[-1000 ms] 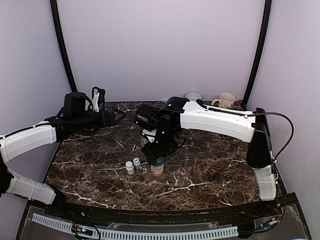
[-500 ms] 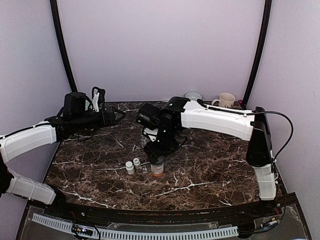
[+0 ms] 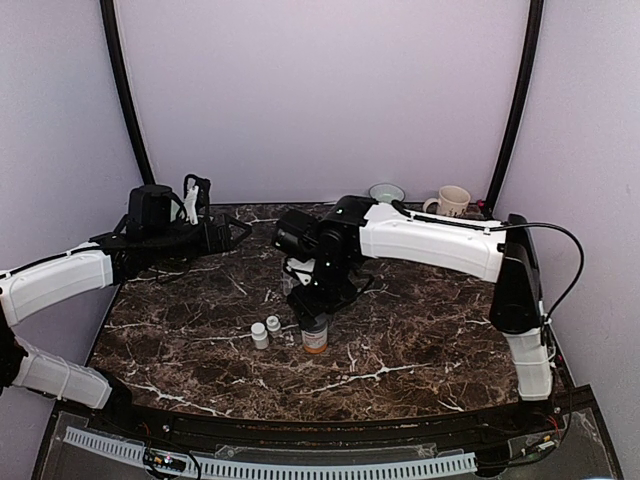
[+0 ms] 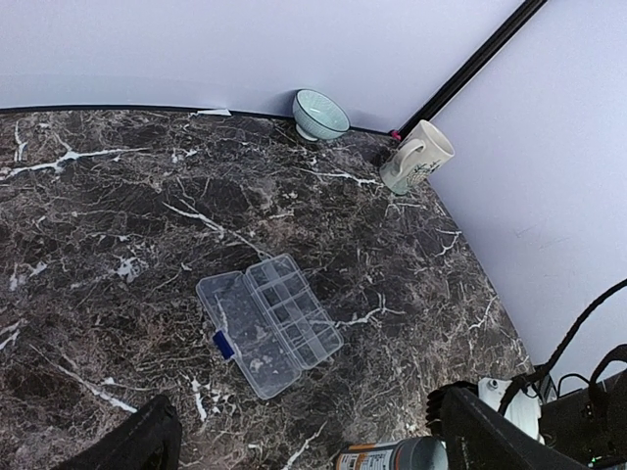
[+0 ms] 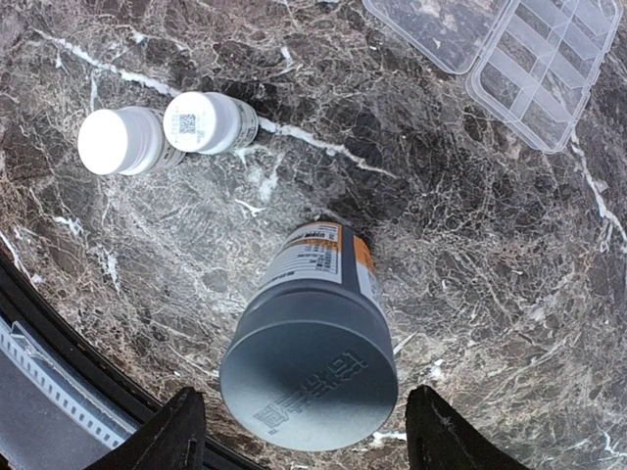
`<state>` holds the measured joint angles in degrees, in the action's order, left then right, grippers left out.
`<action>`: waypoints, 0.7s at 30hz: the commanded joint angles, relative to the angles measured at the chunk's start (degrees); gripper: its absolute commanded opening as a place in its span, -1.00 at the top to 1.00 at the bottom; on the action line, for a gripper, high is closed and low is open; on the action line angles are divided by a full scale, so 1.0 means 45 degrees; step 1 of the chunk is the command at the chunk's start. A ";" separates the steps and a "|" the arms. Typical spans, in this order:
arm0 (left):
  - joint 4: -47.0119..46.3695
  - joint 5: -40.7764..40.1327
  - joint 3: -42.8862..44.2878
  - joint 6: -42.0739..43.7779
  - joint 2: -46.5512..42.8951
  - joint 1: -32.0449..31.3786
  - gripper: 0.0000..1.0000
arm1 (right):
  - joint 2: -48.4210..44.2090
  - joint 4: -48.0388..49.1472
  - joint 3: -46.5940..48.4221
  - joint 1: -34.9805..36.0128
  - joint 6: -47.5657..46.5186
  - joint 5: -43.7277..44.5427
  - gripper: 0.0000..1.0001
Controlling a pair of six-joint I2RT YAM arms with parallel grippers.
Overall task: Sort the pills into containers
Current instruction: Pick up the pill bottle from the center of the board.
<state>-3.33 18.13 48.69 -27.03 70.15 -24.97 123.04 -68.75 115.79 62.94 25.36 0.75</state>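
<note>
Wrists look down; share pill box [image 4: 269, 323]

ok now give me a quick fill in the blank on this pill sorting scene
1. The orange bottle stands upright and wears a ___ cap.
2. The pill box lies on the table with its clear lid ___.
3. ___ small white bottles stand near the orange bottle.
4. The right gripper hangs over the orange bottle with its jaws ___, one on each side of the cap.

Missing words: grey; open; two; open
</note>
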 commanded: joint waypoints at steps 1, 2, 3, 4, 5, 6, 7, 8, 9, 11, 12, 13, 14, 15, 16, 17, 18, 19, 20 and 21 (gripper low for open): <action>-0.0333 -0.0052 -0.0194 0.0010 -0.0276 0.0003 -0.90 | 0.0308 0.0189 0.0079 -0.0079 -0.0145 -0.0167 -0.42; -0.0351 -0.0060 -0.0194 0.0005 -0.0276 0.0002 -0.90 | 0.0313 0.0181 0.0089 -0.0080 -0.0133 -0.0167 -0.41; -0.0353 -0.0064 -0.0194 -0.0008 -0.0267 0.0002 -0.90 | 0.0313 0.0193 0.0080 -0.0097 -0.0146 -0.0153 -0.41; -0.0363 -0.0064 -0.0209 -0.0010 -0.0256 0.0002 -0.90 | 0.0313 0.0199 0.0072 -0.0109 -0.0158 -0.0163 -0.41; -0.0366 -0.0049 -0.0223 -0.0020 -0.0257 0.0002 -0.90 | 0.0330 0.0214 0.0053 -0.0118 -0.0176 -0.0167 -0.41; -0.0389 -0.0045 -0.0232 -0.0028 -0.0247 0.0002 -0.90 | 0.0340 0.0202 0.0049 -0.0133 -0.0186 -0.0182 -0.41; -0.0392 -0.0045 -0.0233 -0.0029 -0.0239 0.0002 -0.90 | 0.0351 0.0217 0.0051 -0.0140 -0.0187 -0.0187 -0.40; -0.0402 -0.0045 -0.0250 -0.0039 -0.0237 0.0002 -0.90 | 0.0352 0.0234 0.0051 -0.0139 -0.0200 -0.0187 -0.40; -0.0410 -0.0045 -0.0252 -0.0038 -0.0223 0.0015 -0.90 | 0.0369 0.0243 0.0061 -0.0148 -0.0206 -0.0187 -0.39; -0.0431 -0.0027 -0.0277 -0.0049 -0.0208 0.0003 -0.90 | 0.0384 0.0247 0.0087 -0.0172 -0.0205 -0.0187 -0.37; -0.0431 -0.0025 -0.0273 -0.0046 -0.0207 0.0002 -0.90 | 0.0400 0.0257 0.0116 -0.0177 -0.0207 -0.0187 -0.35; -0.0431 -0.0040 -0.0282 -0.0049 -0.0199 0.0005 -0.89 | 0.0410 0.0253 0.0137 -0.0190 -0.0214 -0.0187 -0.32; -0.0426 -0.0044 -0.0291 -0.0049 -0.0198 0.0005 -0.90 | 0.0428 0.0243 0.0147 -0.0196 -0.0230 -0.0187 -0.30; -0.0431 -0.0042 -0.0292 -0.0049 -0.0193 0.0003 -0.90 | 0.0430 0.0242 0.0165 -0.0197 -0.0244 -0.0185 -0.28; -0.0448 -0.0039 -0.0310 -0.0049 -0.0178 0.0002 -0.90 | 0.0440 0.0256 0.0163 -0.0204 -0.0256 -0.0204 -0.24; -0.0450 -0.0027 -0.0311 -0.0064 -0.0169 0.0012 -0.90 | 0.0449 0.0253 0.0168 -0.0213 -0.0264 -0.0209 -0.22; -0.0465 -0.0025 -0.0314 -0.0068 -0.0160 0.0004 -0.90 | 0.0450 0.0246 0.0168 -0.0216 -0.0256 -0.0224 -0.21; -0.0470 -0.0010 -0.0312 -0.0068 -0.0140 0.0003 -0.90 | 0.0450 0.0242 0.0183 -0.0216 -0.0264 -0.0209 -0.18; -0.0465 -0.0006 -0.0311 -0.0073 -0.0125 0.0002 -0.90 | 0.0450 0.0239 0.0169 -0.0226 -0.0275 -0.0224 -0.15; -0.0484 -0.0006 -0.0311 -0.0081 -0.0106 0.0002 -0.90 | 0.0450 0.0254 0.0168 -0.0235 -0.0279 -0.0226 -0.14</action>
<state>-4.19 18.11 48.14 -27.27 70.15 -24.97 124.18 -68.47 115.79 62.35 24.32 -0.16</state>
